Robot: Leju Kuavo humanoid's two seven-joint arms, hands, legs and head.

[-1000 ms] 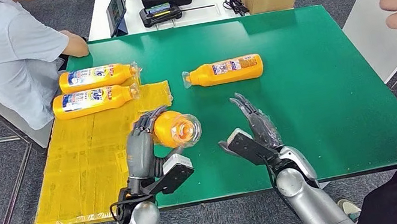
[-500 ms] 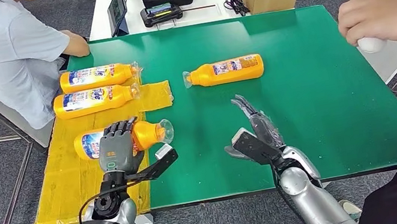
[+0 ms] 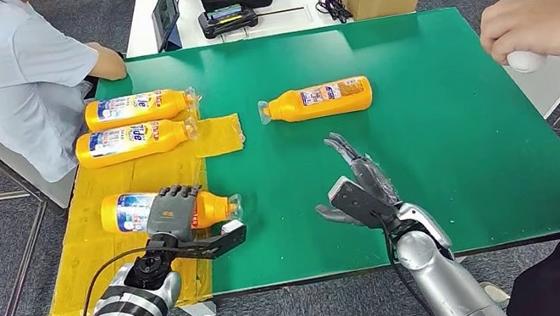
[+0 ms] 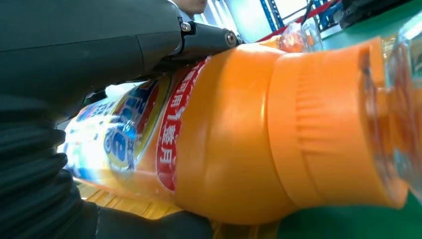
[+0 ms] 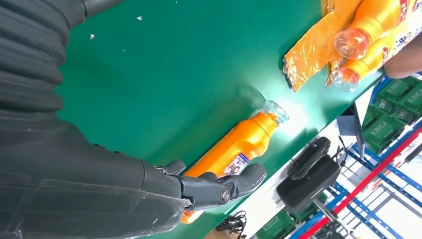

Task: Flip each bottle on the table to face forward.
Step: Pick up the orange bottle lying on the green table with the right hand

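On the left of the head view, two orange bottles [image 3: 138, 123] are lying side by side at the far left corner of the green bench [image 3: 447, 147], on the yellow mat [image 3: 118, 262], blue-and-white labels up and caps pointing right. A seated person [image 3: 22, 72] is resting an arm at that corner.

Nearer the robot, the left hand [image 3: 172, 213] is gripping a third bottle [image 3: 124, 213], fingers [image 4: 199, 40] wrapped over its body just behind the cap. This bottle is lying on the mat with its label showing upward, so it looks as though the set-down step for this one is in hand. Whether the bottle's full weight is resting on the mat I cannot tell. The next move seems to call for the fingers opening and the hand lifting clear without rolling the bottle off its label-up side.

Further right, the fourth bottle [image 3: 317, 100] is lying alone on the bare green surface, well apart from both hands, cap pointing left. It is probably next.

The right hand [image 3: 361, 187] is hovering over the bench with fingers spread, holding nothing. At the far right, another person's hand [image 3: 538, 25] is closing around a small white object.
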